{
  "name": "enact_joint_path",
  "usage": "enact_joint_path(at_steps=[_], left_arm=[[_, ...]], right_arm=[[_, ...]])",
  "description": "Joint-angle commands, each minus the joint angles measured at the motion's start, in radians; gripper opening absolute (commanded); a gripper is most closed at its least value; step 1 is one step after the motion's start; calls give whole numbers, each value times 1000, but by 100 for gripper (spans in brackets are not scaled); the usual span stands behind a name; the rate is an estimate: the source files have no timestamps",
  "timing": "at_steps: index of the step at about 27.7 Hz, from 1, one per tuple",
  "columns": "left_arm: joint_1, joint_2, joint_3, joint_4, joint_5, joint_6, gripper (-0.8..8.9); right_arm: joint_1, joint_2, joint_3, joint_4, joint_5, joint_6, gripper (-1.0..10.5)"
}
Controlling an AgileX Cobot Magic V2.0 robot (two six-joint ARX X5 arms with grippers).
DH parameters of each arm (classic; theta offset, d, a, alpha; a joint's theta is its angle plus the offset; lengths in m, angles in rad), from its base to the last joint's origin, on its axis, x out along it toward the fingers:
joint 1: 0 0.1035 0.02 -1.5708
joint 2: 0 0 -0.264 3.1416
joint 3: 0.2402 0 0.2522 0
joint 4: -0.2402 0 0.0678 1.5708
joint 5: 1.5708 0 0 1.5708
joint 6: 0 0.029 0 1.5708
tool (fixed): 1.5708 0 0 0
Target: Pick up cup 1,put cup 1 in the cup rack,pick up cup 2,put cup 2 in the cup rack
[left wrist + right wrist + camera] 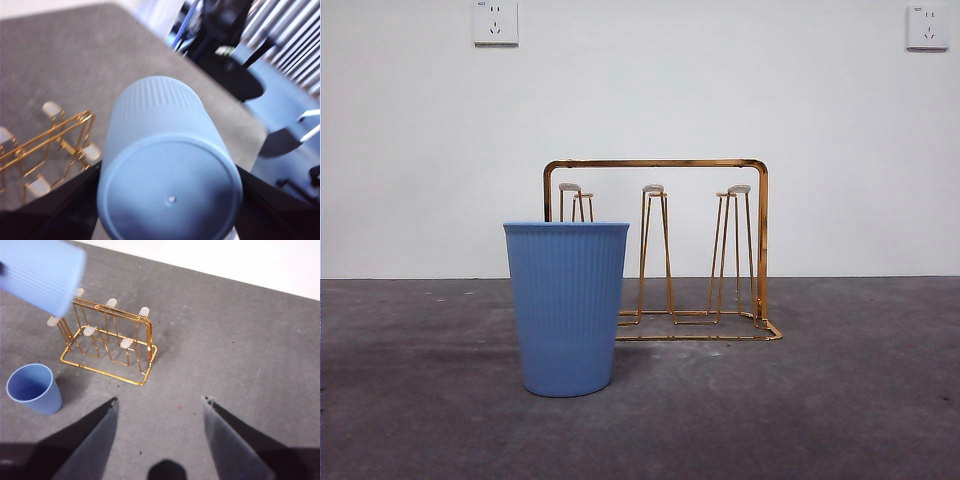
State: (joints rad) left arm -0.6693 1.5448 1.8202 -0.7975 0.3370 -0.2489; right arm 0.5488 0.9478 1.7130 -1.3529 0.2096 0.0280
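A blue ribbed cup is held in the air with my left gripper shut on it, its base facing the wrist camera. In the right wrist view this lifted cup hangs tilted above one end of the gold wire cup rack. The cup rack stands on the grey table with bare white-tipped pegs. A second blue cup stands upright on the table in front of the rack's left part, also seen as the cup beside the rack. My right gripper is open, high over the table, apart from everything.
Off one side of the grey table, chairs and dark furniture show past its edge. A white wall with two sockets stands behind the rack. Neither arm shows in the front view.
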Motion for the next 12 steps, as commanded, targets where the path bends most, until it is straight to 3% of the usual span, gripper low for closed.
enact_joint_path(at_steps=[1,12], left_arm=[[-14,84,80,-45,-26,39,-8],[-37,301,186,-95,-113,45,-8]], right_arm=[[0,-2,2,-16,4,-9,283],[0,-2,1,-19,3,-10,282]])
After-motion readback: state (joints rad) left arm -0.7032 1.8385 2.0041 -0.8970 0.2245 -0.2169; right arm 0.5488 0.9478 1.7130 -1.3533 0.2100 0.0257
